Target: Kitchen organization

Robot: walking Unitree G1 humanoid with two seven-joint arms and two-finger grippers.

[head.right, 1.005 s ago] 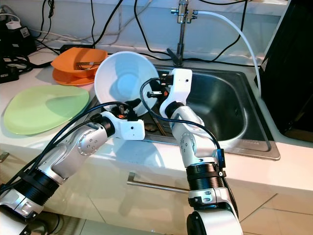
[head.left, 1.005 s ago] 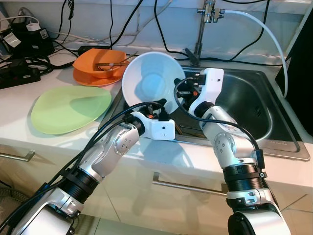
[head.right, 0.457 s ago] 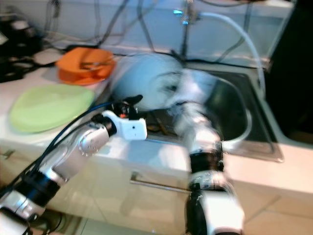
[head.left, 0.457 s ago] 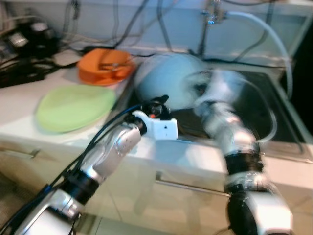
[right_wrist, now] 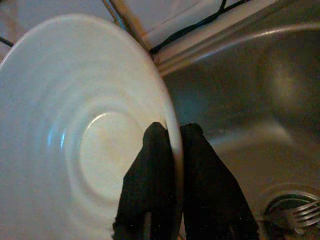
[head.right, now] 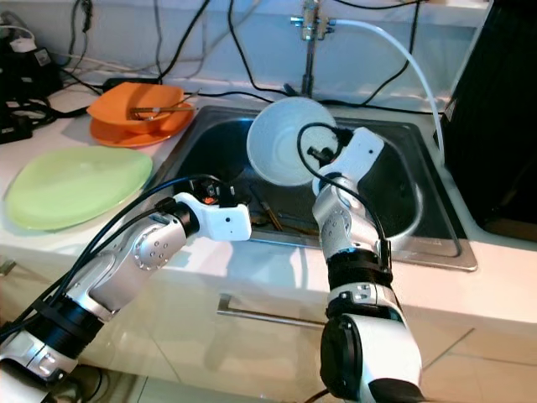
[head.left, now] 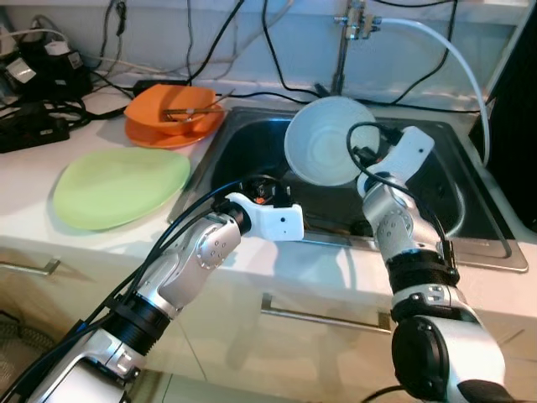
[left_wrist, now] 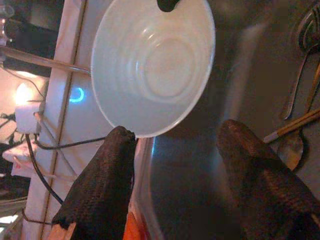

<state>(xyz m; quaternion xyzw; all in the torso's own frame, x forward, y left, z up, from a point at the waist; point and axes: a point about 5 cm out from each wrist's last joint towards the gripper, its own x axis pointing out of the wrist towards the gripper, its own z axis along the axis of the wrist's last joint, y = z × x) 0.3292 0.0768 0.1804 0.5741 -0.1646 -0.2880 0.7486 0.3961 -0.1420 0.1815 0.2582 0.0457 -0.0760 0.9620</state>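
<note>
Left eye view: big white bowl point(head.left: 330, 141) held up on its edge over the steel sink point(head.left: 482, 243), open side facing near. Round, smooth and shiny. Clamped at its right rim by the right gripper point(head.left: 375, 154). Probably lifted this way so it can go down into the sink or be carried off. Left gripper point(head.left: 252, 186) resting low at the near left edge of the sink, holding nothing. To the left on the white counter point(head.left: 33, 168), a flat green plate point(head.left: 120, 185), and beyond it an orange bowl point(head.left: 175, 109) on an orange plate. Black cables point(head.left: 210, 42) along the far wall, tap point(head.left: 346, 42) behind the sink.

Right eye view: same scene. Chopsticks and a spoon point(head.right: 267, 217) lying on the sink bottom, near the left gripper.

Left wrist view: two rough black fingers point(left_wrist: 100, 190) spread wide apart, empty. White bowl beyond them, faint rings inside. Spoons and chopsticks point(left_wrist: 295, 125) on the dark steel.

Right wrist view: two black fingers point(right_wrist: 150, 185) pinched tight on the thin bowl rim, one inside, one outside. Fork point(right_wrist: 302, 212) by the round drain point(right_wrist: 280, 207).
</note>
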